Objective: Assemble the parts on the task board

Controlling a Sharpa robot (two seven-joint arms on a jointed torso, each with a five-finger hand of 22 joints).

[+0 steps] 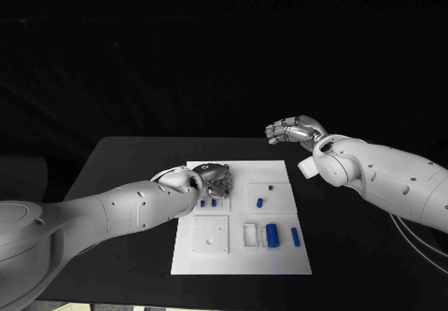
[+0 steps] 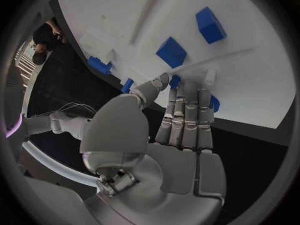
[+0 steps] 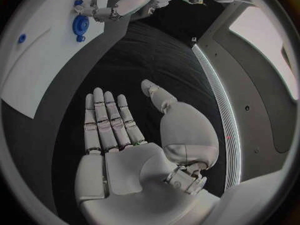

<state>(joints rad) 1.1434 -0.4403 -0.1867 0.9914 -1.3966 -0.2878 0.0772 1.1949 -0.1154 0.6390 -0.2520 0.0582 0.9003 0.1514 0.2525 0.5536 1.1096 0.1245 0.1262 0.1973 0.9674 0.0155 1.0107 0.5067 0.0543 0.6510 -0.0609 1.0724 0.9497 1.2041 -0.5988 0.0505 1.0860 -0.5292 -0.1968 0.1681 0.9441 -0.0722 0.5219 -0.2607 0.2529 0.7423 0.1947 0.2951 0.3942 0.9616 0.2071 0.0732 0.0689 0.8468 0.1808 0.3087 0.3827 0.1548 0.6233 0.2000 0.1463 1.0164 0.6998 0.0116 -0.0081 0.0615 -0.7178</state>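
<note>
On the task board (image 1: 280, 259), nearest at six o'clock, a long blue cylinder (image 1: 272, 234) and a thinner blue pin (image 1: 295, 236) lie lengthwise, twelve to six. Farther in, the left hand (image 1: 213, 178) reaches down over small blue pegs (image 1: 207, 203); whether it grips one is unclear. At two o'clock the right hand (image 1: 294, 131) hovers with fingers apart and holds nothing, black table (image 1: 140, 155) around it.

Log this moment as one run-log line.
left hand: fingers over white task board, touching small blue parts, grasp unclear | right hand: open, raised beyond the board | blue cylinder: lying on board
</note>
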